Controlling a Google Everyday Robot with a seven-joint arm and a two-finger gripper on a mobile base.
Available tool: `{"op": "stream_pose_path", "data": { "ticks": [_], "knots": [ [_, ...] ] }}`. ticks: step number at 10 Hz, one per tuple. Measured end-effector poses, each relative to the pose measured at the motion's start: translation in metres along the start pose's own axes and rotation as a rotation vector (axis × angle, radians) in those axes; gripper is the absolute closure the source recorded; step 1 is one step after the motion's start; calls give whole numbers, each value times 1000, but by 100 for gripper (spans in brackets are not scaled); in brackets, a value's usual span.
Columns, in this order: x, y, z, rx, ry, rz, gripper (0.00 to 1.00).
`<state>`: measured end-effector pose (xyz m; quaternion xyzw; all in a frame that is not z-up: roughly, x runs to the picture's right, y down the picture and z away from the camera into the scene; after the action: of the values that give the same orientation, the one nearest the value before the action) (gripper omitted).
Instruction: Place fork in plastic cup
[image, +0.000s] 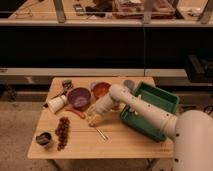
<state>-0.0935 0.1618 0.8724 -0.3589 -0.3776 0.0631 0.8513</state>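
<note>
one fork (101, 133) on the table (125, 142), just right of and below the jaws (92, 120); jaws' state unclear

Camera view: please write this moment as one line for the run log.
tool low over table, beside purple bowl | fork lying on table, near tool | fork not in cup

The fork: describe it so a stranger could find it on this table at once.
Start at the wooden table and find the big green bin on its right side. Just left of the bin, the gripper hangs low near the table's middle, and the fork lies flat beside it. It is thin and silvery, unlike the orange-red stick by the purple bowl.
</note>
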Motion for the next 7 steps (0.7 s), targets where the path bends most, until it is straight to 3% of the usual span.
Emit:
{"op": "stream_pose_path", "data": {
  "ticks": [3, 7],
  "knots": [
    [-2, 6, 5, -38, 3, 1, 54],
    [3, 12, 9, -80, 27, 4, 92]
  ]
}}
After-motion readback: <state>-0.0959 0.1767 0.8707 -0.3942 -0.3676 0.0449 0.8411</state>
